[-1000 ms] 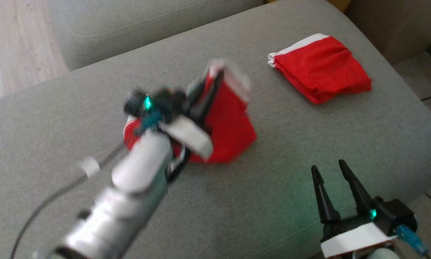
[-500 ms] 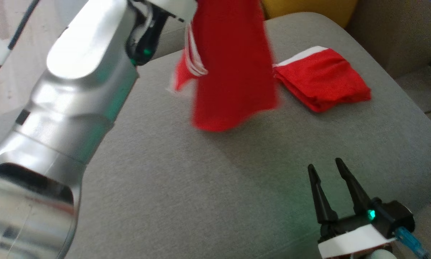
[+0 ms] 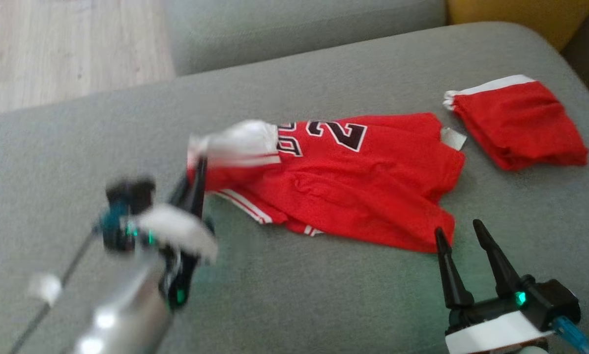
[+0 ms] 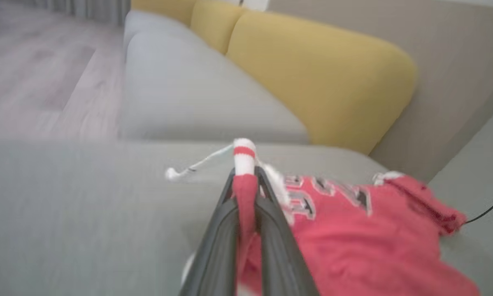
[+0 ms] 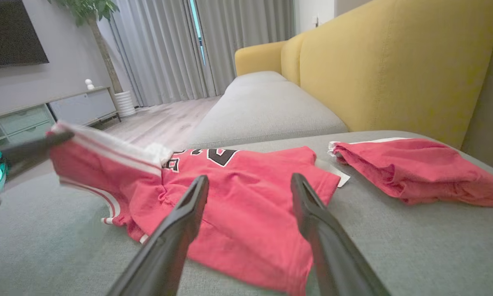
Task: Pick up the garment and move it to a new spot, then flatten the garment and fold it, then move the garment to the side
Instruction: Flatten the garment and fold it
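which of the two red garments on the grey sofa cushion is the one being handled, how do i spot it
On the grey fabric sofa cushion lie two red garments. Take the spread-out red jersey near the middle, not the folded red bundle with a white band to its right. It alone bears black numerals edged white, and the left gripper pinches its white-striped edge.

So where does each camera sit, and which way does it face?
Head view: from the head, down onto the sofa seat; left end effector, right end effector.
Left wrist view: from that wrist toward the yellow backrest; its end effector pinching the jersey.
Right wrist view: from that wrist toward the curtains; its open end effector.
Shared: all show the jersey.
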Robot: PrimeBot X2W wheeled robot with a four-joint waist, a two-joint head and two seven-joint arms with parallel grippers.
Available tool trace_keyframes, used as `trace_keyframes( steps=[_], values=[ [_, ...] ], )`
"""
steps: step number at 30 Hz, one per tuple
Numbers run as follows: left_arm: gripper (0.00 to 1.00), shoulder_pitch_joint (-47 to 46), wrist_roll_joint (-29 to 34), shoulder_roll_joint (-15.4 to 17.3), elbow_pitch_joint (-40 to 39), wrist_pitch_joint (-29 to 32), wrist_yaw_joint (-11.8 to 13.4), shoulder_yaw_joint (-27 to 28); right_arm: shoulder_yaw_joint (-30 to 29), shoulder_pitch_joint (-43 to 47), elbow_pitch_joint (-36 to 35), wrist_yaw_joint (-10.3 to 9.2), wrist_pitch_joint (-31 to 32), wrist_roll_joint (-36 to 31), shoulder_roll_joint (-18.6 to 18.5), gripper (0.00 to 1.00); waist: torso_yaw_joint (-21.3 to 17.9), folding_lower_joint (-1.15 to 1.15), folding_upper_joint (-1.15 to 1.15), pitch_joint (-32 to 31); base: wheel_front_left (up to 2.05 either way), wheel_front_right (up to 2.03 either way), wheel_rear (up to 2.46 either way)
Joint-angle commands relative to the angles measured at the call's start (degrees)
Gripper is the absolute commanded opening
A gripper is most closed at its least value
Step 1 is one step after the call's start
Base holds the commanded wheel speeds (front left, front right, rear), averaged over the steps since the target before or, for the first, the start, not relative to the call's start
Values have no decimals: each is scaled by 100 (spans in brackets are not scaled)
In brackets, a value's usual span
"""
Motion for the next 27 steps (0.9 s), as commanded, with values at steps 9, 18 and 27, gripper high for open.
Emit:
trace_keyframes(
  steps=[9,18,27],
  values=[
    [0,1351,-94,-46,-661,-63,168,317,7,-166,-216,-5,-63,-79,-59,100,455,0,0,285,0,0,0],
    [100,1644,377,206,-1452,-12,579,59,55,-221,-195,-5,-63,-86,-95,100,512,0,0,300,0,0,0],
    [100,960,438,1094,-2869,548,1240,628,97,-222,-190,-5,-63,-72,-125,100,374,0,0,414,0,0,0]
  ],
)
